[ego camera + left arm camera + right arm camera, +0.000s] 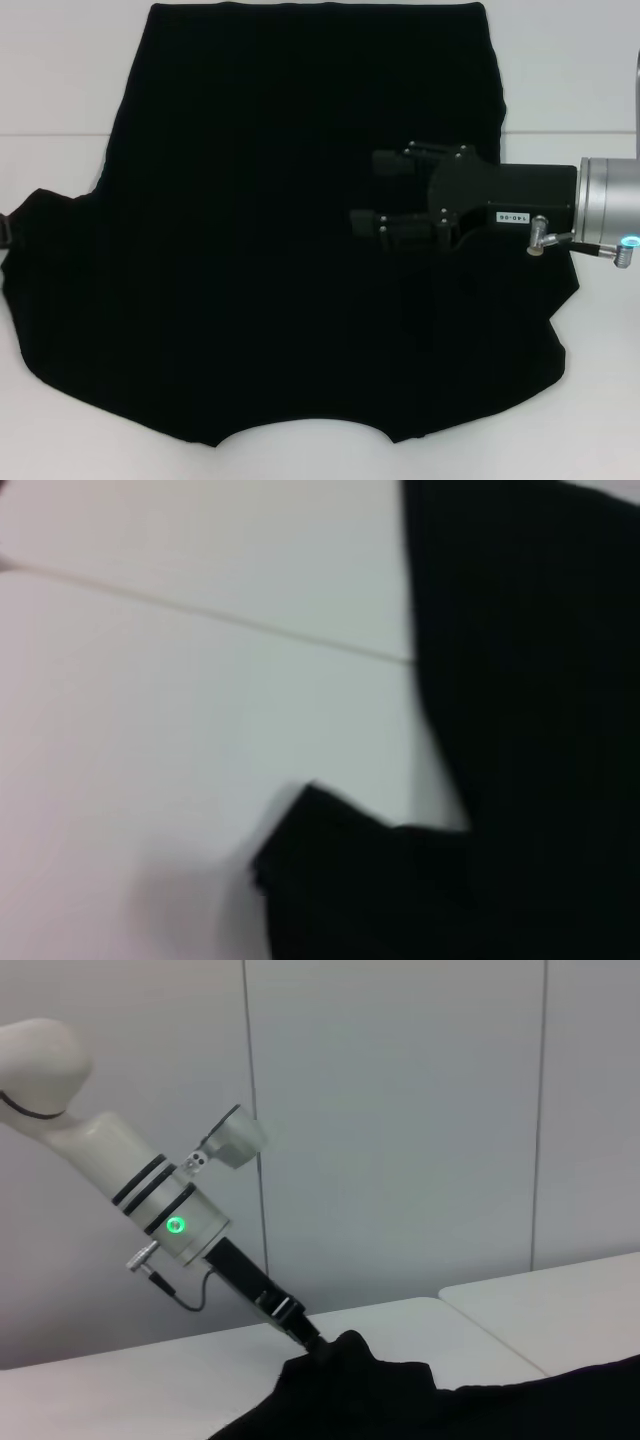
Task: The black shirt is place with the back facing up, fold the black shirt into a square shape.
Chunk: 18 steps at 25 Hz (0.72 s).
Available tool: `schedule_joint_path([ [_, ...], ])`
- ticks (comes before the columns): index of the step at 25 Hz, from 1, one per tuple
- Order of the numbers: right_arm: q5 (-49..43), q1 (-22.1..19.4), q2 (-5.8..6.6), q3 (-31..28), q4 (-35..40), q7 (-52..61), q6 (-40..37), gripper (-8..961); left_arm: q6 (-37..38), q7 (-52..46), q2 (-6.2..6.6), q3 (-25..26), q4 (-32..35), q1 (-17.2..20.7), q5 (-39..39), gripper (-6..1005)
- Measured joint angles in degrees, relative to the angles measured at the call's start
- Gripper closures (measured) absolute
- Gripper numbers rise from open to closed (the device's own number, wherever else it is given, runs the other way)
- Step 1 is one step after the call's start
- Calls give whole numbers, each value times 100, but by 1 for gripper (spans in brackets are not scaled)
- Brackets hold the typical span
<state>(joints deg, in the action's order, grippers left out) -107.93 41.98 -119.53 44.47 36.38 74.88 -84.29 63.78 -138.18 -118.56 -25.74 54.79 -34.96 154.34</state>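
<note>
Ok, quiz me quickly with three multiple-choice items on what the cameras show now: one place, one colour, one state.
1. Where is the right end effector?
A. Over the shirt
B. Over bare table
C. Out of view

2. What colour is the light on the left arm?
A. Red
B. Green
C. White

3. How are the right end effector's fingers?
A. Pressed together
B. Clamped on a sleeve
C. Spread apart

Key:
1 A: the right end effector shows against the shirt in the head view.
2 B: the light glows green above the left end effector, which is at the shirt's edge.
3 C: a clear gap separates them.
</note>
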Motion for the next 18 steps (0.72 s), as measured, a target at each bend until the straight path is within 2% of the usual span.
schedule_joint_path([
  [5,0,-31,0,-9,0,-7,-11,58,45,242,-41,-149,-150,-171,-352,1000],
  [8,0,-44,0,-10,0,-10,-23,58,199,373,-92,-593,-144,-175,-909,1000],
  [14,0,-48,0,-9,0,-32,-25,58,299,580,-156,-1058,-149,-175,-1548,1001],
  [18,0,-53,0,-8,0,-44,-22,58,298,951,-314,-1322,-156,-177,-1827,996],
])
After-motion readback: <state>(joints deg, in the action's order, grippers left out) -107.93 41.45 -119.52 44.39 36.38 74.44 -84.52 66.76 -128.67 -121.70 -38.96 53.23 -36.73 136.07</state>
